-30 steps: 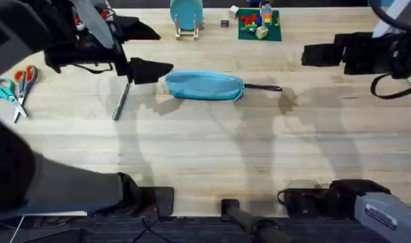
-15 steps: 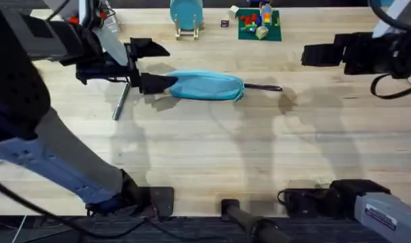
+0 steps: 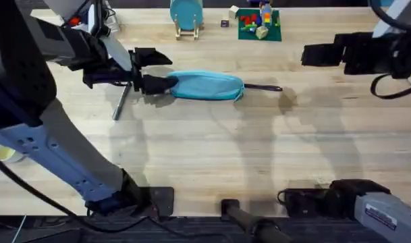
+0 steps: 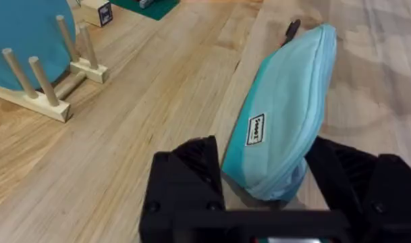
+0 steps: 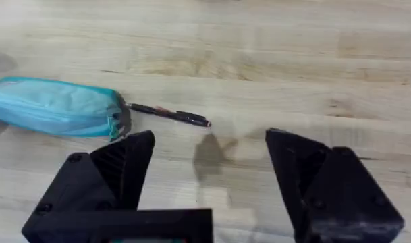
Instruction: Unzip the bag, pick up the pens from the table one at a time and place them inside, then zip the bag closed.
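At the far left of the table, our left gripper spreads its fingers around the bag's end. Our right gripper hovers, fingers spread, near the black pen.

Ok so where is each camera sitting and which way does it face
Overhead: above the arm bases, looking down and forward over the table; both arms show.
Left wrist: on the left gripper, facing the blue pouch end between its open fingers.
Right wrist: on the right gripper, open, facing the table and the black pen.
All three views share the pouch.
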